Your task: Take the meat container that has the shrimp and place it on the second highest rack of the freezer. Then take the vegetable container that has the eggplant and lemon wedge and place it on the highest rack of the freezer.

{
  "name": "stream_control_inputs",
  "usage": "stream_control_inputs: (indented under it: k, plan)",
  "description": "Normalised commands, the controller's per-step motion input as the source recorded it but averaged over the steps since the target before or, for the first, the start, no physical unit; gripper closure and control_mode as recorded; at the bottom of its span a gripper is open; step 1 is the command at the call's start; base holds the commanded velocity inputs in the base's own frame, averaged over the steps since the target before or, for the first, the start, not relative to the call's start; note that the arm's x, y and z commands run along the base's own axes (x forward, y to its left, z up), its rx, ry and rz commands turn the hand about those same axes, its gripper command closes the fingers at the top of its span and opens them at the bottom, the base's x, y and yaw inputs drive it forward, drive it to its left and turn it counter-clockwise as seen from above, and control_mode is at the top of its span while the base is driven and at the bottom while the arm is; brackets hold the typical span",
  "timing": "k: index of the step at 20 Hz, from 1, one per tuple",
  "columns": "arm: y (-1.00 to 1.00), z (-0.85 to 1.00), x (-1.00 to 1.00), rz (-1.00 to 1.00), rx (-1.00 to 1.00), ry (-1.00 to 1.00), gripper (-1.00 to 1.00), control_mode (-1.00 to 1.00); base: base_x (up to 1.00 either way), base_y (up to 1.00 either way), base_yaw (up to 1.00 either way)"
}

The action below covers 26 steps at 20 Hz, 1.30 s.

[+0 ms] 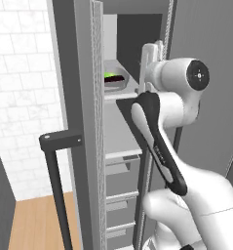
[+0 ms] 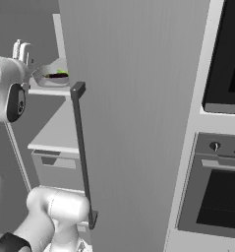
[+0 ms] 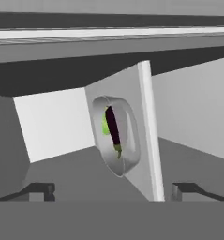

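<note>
One bowl (image 1: 116, 81) with eggplant (image 3: 112, 125) and lemon wedge (image 3: 105, 125) sits on the top rack (image 1: 122, 93) of the freezer (image 2: 133, 123). Our gripper (image 3: 114, 191) is spread wide, holding nothing. We judge the bowl stiff, light, slippery; best taken by the rim.

The flat white upper shelf (image 1: 122, 93) of the tall grey freezer (image 2: 133, 123) carries a pale grey-white oval bowl (image 1: 114, 78), inside which lie a dark-purple eggplant (image 3: 113, 125) and a yellow-green lemon wedge (image 3: 104, 125).
</note>
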Motion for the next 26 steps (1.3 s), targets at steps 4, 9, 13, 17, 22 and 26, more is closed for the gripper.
stream_control_inputs:
  k: [4, 9, 13, 17, 22, 26]
  plan:
    - [-0.18, 0.15, -1.0, 0.07, -0.02, 0.24, -1.0, -1.0, 0.0, 0.0, 0.0]
    - [-0.23, -0.17, -0.87, 0.09, -0.2, 0.37, -1.0, -1.0, 0.0, 0.0, 0.0]
    - [-0.36, -0.46, -0.31, 0.15, -0.29, 0.5, -1.0, -1.0, 0.0, 0.0, 0.0]
    - [-0.34, -0.4, -0.12, 0.27, -0.23, 0.32, -1.0, -1.0, 0.0, 0.0, 0.0]
    - [-0.28, -0.24, -0.24, 0.38, -0.16, 0.01, -1.0, -1.0, 0.0, 0.0, 0.0]
    - [-0.42, -0.38, -0.22, 0.39, -0.2, -0.09, -1.0, -1.0, 0.0, 0.0, 0.0]
